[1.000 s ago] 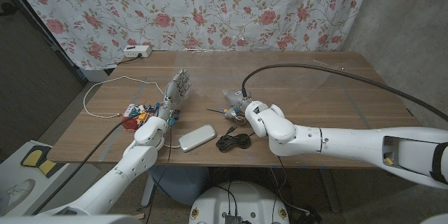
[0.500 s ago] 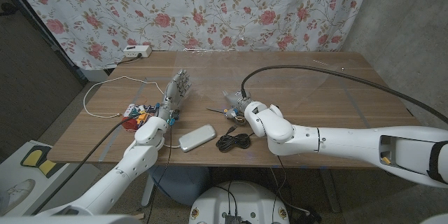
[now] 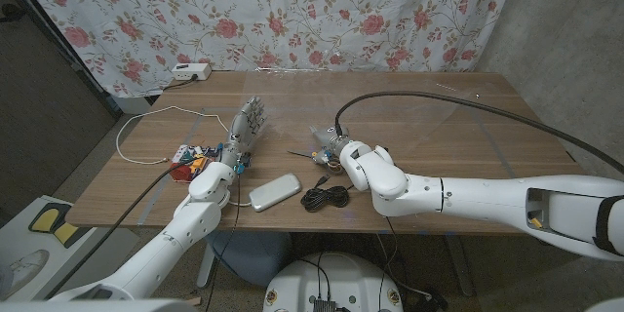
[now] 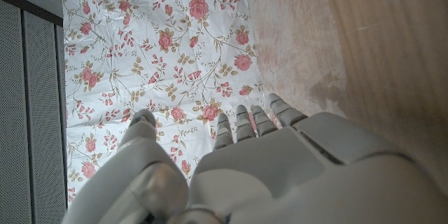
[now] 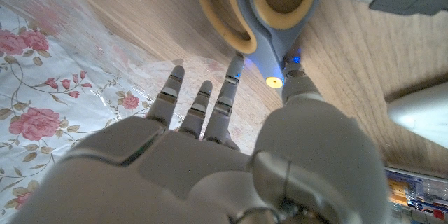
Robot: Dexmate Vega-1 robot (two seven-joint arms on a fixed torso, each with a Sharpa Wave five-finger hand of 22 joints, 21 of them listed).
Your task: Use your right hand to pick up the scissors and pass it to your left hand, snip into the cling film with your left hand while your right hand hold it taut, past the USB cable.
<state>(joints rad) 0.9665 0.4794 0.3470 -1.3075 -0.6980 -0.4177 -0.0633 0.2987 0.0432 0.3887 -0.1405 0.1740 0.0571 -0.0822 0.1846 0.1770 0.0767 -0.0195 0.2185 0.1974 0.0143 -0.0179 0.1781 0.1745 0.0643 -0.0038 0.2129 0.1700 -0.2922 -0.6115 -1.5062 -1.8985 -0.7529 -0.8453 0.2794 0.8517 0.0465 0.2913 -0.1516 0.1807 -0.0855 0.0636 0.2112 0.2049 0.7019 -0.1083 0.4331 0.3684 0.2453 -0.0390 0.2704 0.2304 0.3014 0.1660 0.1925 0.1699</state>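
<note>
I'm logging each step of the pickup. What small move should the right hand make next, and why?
Probably close the fingers on the scissors. The right hand hangs right over their handles, fingers spread, with nothing gripped yet, and the scissors lie flat on the table.

The scissors [image 5: 262,7] handles run past the frame edge, blades hidden behind the right hand [image 3: 331,146].

Brown wooden table [image 3: 468,122]: smooth, matt. Grey-and-yellow plastic scissors handles [image 5: 262,7]: smooth. Clear cling film [image 5: 119,56]: thin, shiny, crinkly. White plastic right hand [image 5: 210,161]: smooth.
</note>
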